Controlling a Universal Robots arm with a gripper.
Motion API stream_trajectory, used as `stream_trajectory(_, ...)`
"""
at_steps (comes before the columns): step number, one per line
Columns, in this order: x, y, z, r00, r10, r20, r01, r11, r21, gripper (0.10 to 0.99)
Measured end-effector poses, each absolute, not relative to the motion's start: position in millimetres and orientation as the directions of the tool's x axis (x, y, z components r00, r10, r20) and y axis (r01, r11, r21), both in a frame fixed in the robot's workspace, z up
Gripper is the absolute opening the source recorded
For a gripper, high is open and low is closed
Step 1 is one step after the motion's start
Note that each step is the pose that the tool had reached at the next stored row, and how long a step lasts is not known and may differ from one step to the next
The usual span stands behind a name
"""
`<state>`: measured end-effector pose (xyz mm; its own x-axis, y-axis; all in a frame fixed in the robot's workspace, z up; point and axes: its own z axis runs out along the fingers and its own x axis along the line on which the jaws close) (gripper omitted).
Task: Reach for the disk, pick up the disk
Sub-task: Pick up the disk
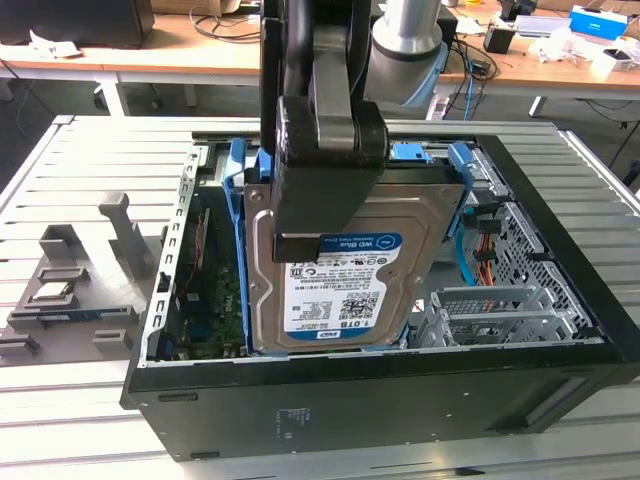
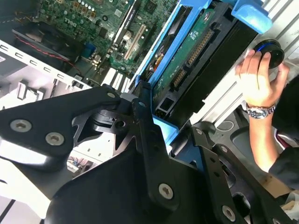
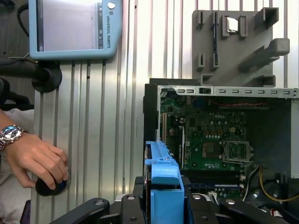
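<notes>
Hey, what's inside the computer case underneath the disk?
Beside the raised disk, the case shows a green motherboard and cables. Directly under the disk is hidden.

Arm is hung near-vertical over the open case, wrist pointed down. Gripper [image 1: 318, 215] is clamped on the upper edge of the disk [image 1: 340, 270], which is held roughly upright. In both wrist views the fingers [image 2: 145, 121] are seen bracketing its blue rail.

- The exterior view looks down from in front onto the open computer case [image 1: 380, 400], close in.
- Both wrist views look past the gripper's black linkages (very near) at the motherboard [image 3: 210, 135] and a person's hand [image 2: 257, 79].
</notes>
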<state>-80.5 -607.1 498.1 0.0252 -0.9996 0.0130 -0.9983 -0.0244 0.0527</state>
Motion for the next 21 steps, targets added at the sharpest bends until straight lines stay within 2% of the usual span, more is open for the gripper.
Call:
stream_trajectory(8, -80.6, -619.3, 498.0, 0.025, -1.0, 0.013, -0.998, -0.024, 0.053, 0.369)
stream_trajectory(21, -77.5, -619.7, 498.0, 0.025, -1.0, 0.013, -0.998, -0.025, 0.053, 0.369)
